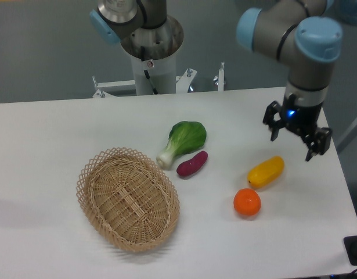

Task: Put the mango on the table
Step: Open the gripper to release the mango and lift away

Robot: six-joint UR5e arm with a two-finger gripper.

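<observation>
The mango (266, 171), a smooth yellow-orange oval, lies on the white table (44, 133) at the right, just above the round orange. My gripper (293, 147) hangs above the table to the upper right of the mango, apart from it. Its two black fingers are spread open and hold nothing.
A round orange (247, 202) lies just below the mango. A purple sweet potato (192, 164) and a green bok choy (183, 141) lie at the centre. An empty wicker basket (128, 198) stands at the front left. The arm's base (151, 58) is at the back edge.
</observation>
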